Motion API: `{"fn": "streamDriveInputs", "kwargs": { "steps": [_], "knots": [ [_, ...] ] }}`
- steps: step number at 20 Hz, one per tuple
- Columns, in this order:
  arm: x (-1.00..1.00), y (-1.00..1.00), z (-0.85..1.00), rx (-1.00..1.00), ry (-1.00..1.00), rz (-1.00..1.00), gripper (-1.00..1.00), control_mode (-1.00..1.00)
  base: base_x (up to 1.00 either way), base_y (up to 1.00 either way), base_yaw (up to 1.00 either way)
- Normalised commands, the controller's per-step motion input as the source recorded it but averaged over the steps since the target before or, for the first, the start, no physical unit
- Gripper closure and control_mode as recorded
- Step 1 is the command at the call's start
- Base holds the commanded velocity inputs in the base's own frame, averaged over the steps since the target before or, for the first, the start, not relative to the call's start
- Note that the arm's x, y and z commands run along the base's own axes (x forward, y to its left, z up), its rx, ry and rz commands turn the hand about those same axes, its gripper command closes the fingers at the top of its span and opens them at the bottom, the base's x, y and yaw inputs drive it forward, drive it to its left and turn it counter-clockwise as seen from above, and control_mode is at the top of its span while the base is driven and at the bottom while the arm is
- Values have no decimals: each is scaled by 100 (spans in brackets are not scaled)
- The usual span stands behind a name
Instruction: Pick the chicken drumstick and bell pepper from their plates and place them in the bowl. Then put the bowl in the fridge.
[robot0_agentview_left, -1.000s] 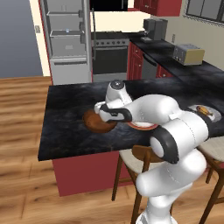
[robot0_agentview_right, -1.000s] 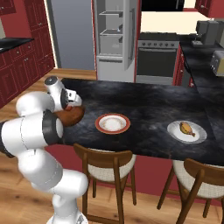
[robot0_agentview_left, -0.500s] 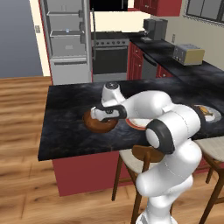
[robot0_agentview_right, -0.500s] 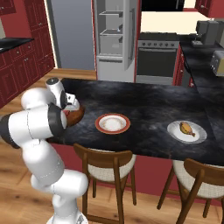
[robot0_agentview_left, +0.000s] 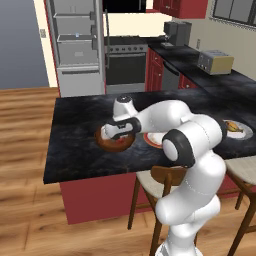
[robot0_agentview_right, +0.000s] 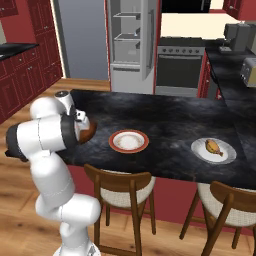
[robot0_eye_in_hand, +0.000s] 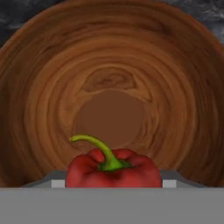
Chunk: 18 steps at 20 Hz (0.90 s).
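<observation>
Red bell pepper (robot0_eye_in_hand: 113, 169) sits clamped between my gripper (robot0_agentview_left: 118, 134) jaws right over the wooden bowl (robot0_eye_in_hand: 112, 87), so I judge I'm at the drop step; next I need to let go, then fetch the chicken drumstick (robot0_agentview_right: 213, 147) from its pale plate (robot0_agentview_right: 227, 156), well apart at the far end. The red-rimmed plate (robot0_agentview_right: 129, 141) lies bare just beside the bowl on the black marbled island counter (robot0_agentview_right: 170, 120), and the fridge (robot0_agentview_right: 131, 45) across the wood floor (robot0_agentview_left: 25, 150) looks open, I think
</observation>
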Motion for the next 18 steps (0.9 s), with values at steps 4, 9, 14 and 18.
{"fn": "streamDriveInputs", "kwargs": {
  "steps": [4,9,14,18],
  "knots": [
    [2,1,-22,0,14,0,-100,-100,0,0,0],
    [4,0,6,0,6,1,-100,-100,0,0,0],
    [-2,0,39,0,4,2,-100,-100,0,0,0],
    [-15,-9,50,0,1,3,-100,-100,0,0,0]
  ]
}}
